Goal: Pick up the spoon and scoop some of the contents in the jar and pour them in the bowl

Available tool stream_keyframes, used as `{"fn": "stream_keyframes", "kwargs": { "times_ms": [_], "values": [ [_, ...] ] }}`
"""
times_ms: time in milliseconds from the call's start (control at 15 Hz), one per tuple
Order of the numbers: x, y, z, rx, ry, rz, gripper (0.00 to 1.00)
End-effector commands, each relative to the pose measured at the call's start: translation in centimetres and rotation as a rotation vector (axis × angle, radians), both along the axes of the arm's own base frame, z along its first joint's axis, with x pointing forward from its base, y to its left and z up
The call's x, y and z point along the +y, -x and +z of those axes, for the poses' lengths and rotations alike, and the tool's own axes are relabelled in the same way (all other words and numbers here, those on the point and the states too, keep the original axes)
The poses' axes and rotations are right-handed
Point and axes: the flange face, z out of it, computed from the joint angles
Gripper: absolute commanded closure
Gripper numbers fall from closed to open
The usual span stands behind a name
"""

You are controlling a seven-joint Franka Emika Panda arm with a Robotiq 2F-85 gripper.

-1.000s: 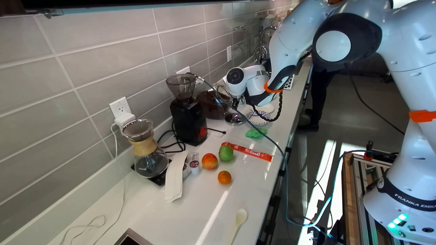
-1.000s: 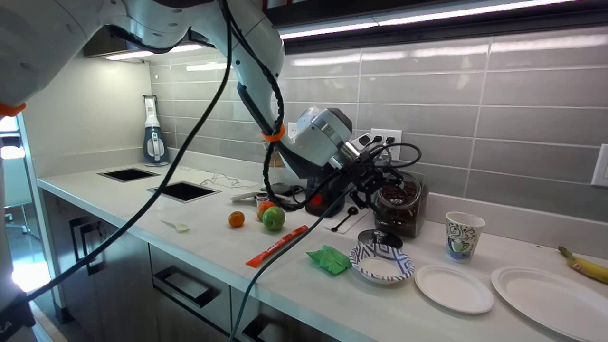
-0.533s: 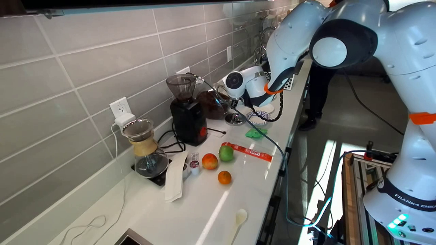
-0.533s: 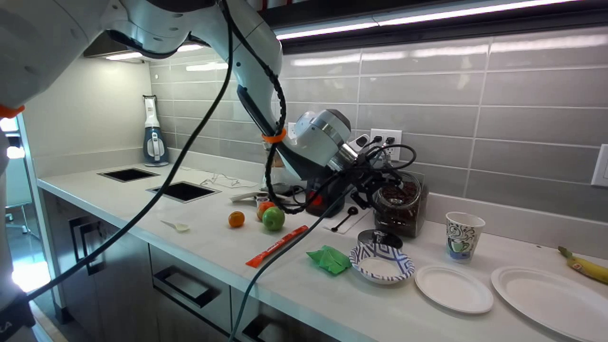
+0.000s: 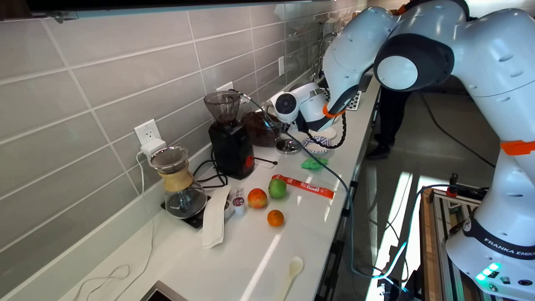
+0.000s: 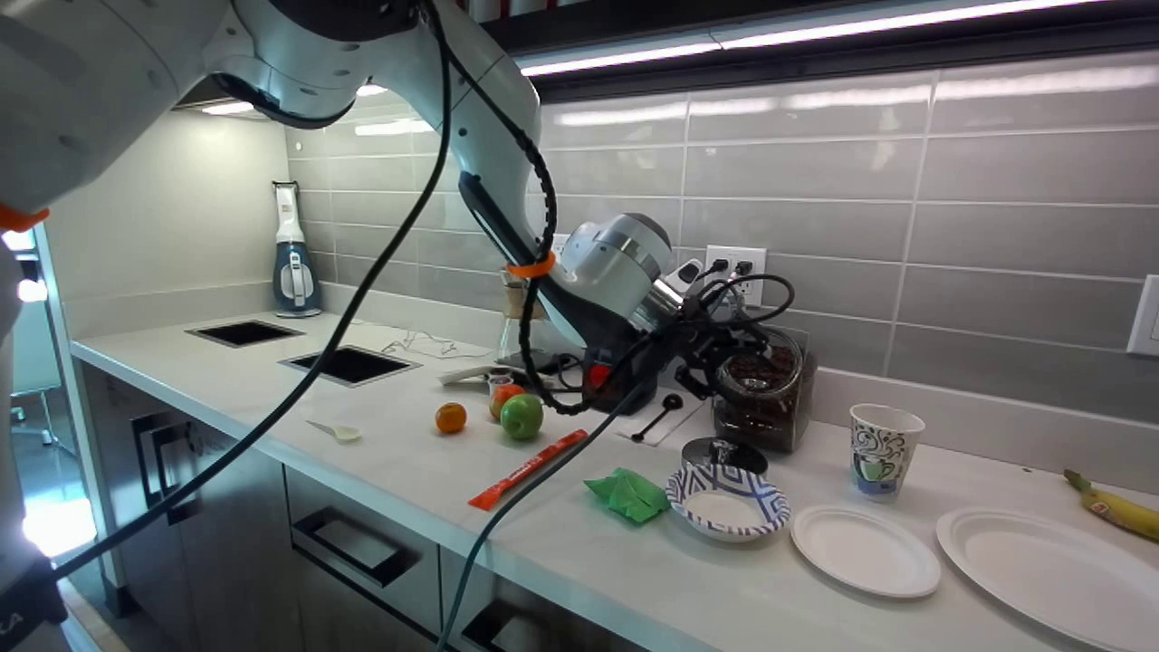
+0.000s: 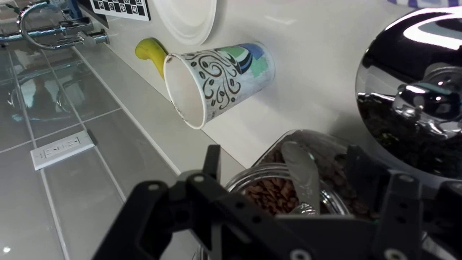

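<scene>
Wrist view: jaws stand apart low in the frame, a spoon (image 7: 302,173) showing between them across the rim of the jar (image 7: 265,171), lower centre. Patterned bowl (image 6: 727,505) sits on the worktop (image 6: 751,589), below and right of centre in an exterior view.

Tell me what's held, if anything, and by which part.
Nothing is held: the fingers stand open in the wrist view, gaps on either side of the spoon.

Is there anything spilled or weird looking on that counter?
I don't see any spill. The shiny lid lies on the counter instead of on the open jar, probably off for scooping. The crumpled green thing near the red packet looks a bit like litter, but I can't tell what it is.
</scene>
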Motion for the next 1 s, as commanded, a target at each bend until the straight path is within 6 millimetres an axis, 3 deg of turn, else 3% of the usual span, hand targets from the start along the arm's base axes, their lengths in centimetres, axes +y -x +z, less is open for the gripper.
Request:
{"fn": "stream_keyframes", "kwargs": {
  "times_ms": [0, 267, 600, 800, 933],
  "values": [
    [0.0, -0.7, -0.8, -0.008, 0.048, 0.031, 0.22],
    [0.3, -1.0, -1.1, -0.006, 0.065, 0.046, 0.50],
    [0.4, -0.9, -2.0, 0.007, 0.080, 0.055, 0.57],
    [0.4, -0.9, -2.2, 0.011, 0.086, 0.059, 0.66],
    [0.4, -0.9, -2.3, 0.013, 0.089, 0.061, 0.78]
  ]
}}
